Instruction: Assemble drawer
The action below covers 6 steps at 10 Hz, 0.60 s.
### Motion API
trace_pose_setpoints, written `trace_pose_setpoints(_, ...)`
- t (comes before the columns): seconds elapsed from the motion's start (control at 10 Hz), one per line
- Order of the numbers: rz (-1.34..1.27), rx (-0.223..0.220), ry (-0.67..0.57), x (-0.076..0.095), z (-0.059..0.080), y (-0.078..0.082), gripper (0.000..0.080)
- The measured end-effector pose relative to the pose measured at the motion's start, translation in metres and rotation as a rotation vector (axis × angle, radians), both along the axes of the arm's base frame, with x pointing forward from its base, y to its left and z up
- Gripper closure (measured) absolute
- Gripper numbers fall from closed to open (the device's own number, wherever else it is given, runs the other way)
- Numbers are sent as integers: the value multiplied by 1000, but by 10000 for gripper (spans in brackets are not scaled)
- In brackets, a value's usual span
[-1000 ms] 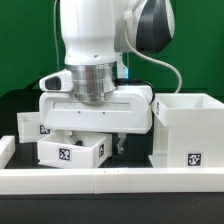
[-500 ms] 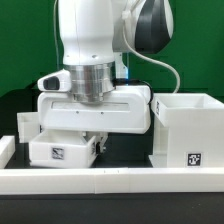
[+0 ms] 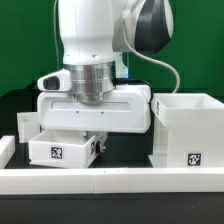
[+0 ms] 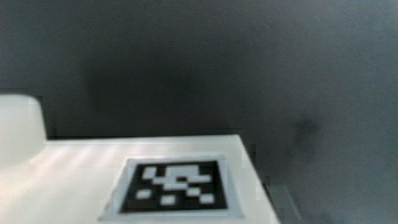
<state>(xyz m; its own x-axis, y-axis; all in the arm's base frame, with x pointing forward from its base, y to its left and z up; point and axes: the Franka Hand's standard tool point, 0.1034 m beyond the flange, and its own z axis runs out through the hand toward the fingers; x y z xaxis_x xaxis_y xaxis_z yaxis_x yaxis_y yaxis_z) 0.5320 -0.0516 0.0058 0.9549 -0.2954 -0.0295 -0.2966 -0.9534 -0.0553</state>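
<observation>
Since a second ago, the small tray (image 3: 62, 151) under your claw (image 3: 95, 137) has shifted toward the exterior view's left and turned. A flat face with a square tag (image 3: 57, 153) still faces the camera.

Claw: one finger shows below the wide hand body at the tray's right side. The fingers stand nearly closed, and seem to grip the tray.

Wrist view: white tray surface with the tag close beneath the camera, dark counter (image 3: 128, 150) beyond it. No fingers seen.

Second tray (image 3: 28, 124): behind the first, nearer the exterior view's left.

Housing (image 3: 186, 128): upright, open top, on the exterior view's right, apart from both trays.

Border rail (image 3: 110, 180): runs along the front.
</observation>
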Motion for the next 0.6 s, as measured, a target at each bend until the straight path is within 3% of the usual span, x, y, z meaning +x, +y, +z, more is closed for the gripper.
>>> trace_pose_setpoints(0.6, 277, 17, -2, 1, 18, -20, 758)
